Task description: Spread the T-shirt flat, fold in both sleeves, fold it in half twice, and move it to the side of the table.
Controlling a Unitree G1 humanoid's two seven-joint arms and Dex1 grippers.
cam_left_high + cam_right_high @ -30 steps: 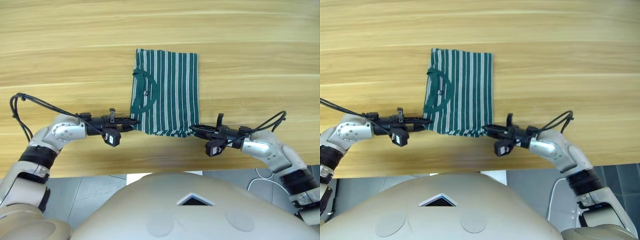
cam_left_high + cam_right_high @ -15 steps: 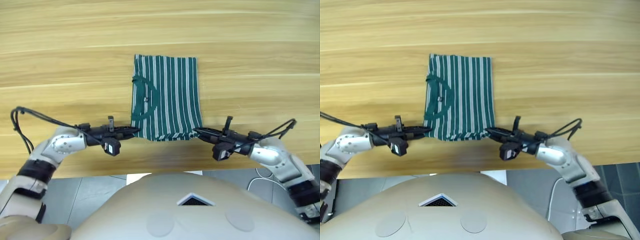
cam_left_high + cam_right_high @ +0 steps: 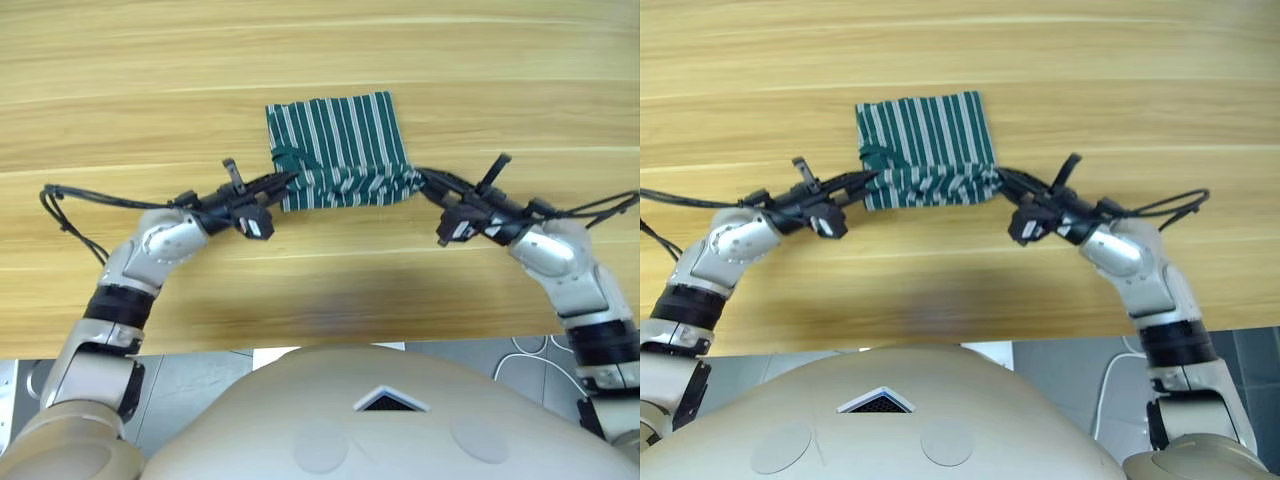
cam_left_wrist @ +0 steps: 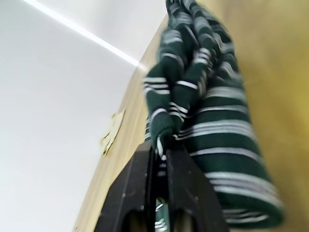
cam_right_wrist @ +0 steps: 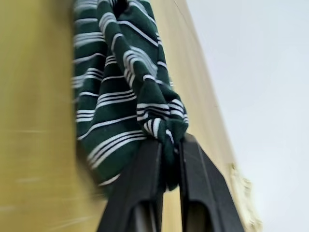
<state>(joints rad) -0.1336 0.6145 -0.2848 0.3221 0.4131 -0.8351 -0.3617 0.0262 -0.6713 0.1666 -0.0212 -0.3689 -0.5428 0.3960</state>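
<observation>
Here the striped green-and-white T-shirt (image 3: 340, 140) forms a soft folded rectangle on the wood-grain tabletop (image 3: 150, 60); left end effector (image 3: 290, 178) and right end effector (image 3: 422, 176) each pinch a bunched corner.

You see the table (image 3: 320, 50) evenly and brightly lit from above, in diffuse light. In both wrist views the room behind the T-shirt (image 4: 212, 111) is washed out to white. A bright light strip (image 4: 82, 32) crosses it in the left wrist view.
</observation>
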